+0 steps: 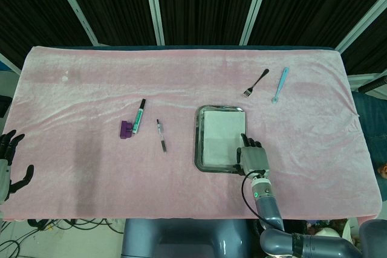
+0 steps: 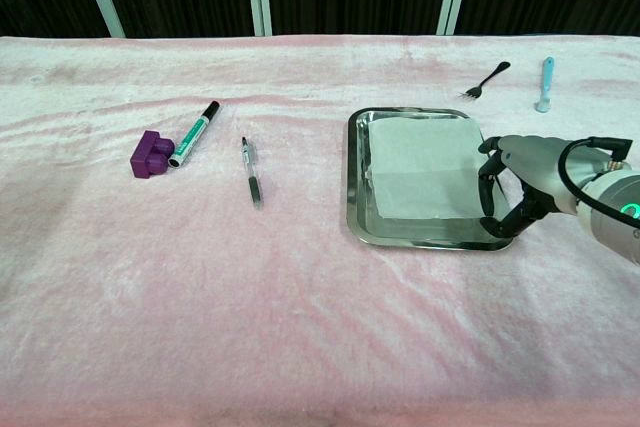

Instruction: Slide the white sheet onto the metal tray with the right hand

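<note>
Touching the sheet at the tray's lower right edge, the right hand [image 2: 520, 182] has fingers spread and curved downward, gripping nothing. Beyond it, right of centre, the white sheet [image 2: 420, 169] lies flat inside the metal tray [image 2: 357, 215]. It's thin, limp and light (likely slippery on steel), so press fingertips flat on its near right corner rather than pinching.

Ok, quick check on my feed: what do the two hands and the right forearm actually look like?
The right hand has a light grey, boxy back and black fingers. A thin black cable loops over its wrist, and the grey, rounded forearm carries a small glowing green light. The left hand, at the head view's edge, shows black fingers on a grey body.
</note>
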Robot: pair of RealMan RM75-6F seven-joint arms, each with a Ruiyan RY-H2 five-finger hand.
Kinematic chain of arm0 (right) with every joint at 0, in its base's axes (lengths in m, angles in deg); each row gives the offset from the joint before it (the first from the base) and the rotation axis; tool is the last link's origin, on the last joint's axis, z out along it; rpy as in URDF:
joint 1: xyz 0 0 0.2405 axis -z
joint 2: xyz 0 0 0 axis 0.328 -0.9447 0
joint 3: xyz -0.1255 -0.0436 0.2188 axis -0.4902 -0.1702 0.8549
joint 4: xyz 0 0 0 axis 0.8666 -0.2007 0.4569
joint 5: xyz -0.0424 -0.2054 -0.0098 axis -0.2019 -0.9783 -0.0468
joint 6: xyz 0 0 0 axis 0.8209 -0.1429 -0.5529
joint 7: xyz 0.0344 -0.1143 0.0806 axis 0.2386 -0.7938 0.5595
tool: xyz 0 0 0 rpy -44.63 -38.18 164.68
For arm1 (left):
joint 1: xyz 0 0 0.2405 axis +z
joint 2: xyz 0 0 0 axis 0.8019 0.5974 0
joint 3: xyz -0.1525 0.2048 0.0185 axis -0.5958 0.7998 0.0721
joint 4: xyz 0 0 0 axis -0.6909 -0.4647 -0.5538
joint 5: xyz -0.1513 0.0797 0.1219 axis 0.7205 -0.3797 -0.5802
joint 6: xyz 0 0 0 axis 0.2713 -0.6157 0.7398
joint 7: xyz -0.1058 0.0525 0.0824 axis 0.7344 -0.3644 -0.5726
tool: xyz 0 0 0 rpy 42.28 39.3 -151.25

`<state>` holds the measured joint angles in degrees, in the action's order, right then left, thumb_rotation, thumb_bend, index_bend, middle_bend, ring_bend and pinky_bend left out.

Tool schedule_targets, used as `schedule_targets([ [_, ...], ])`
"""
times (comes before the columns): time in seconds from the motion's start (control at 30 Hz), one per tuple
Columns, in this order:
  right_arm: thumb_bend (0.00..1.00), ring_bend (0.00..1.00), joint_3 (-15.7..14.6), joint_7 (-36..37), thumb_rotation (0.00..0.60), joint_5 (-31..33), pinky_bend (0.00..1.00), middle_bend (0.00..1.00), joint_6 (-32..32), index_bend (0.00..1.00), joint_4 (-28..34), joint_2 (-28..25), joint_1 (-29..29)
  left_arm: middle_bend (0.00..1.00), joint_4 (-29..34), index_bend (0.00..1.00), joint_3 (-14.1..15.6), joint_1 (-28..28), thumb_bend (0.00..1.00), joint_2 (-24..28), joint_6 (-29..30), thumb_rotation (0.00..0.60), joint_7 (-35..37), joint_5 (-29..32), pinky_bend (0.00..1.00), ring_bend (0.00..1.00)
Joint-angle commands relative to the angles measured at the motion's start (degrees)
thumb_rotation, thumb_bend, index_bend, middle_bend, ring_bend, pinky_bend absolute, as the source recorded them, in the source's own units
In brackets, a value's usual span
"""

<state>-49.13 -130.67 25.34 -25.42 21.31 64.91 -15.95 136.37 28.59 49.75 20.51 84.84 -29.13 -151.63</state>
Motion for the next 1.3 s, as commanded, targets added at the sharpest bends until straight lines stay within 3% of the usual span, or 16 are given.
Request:
schedule_targets([
  [0.03,0.42,0.13,-0.1,0.1,0.6,0.4,0.17,0.06,0.0,0.76,-0.5,0.1,-0.3,0.03,0.0,0.11,0.0,0.0,0.41,0.0,0.0,0.6,0.1,0.0,0.0,0.0],
  [1.3,0.42,0.13,-0.6,-2.0,0.6,5.6,0.17,0.06,-2.0,0.76,-2.0,2.9,-4.2,0.03,0.2,0.11,-0.1,-0.3,0.41,0.1,-0.4,0.6,0.1,0.3,0.0,0.0],
])
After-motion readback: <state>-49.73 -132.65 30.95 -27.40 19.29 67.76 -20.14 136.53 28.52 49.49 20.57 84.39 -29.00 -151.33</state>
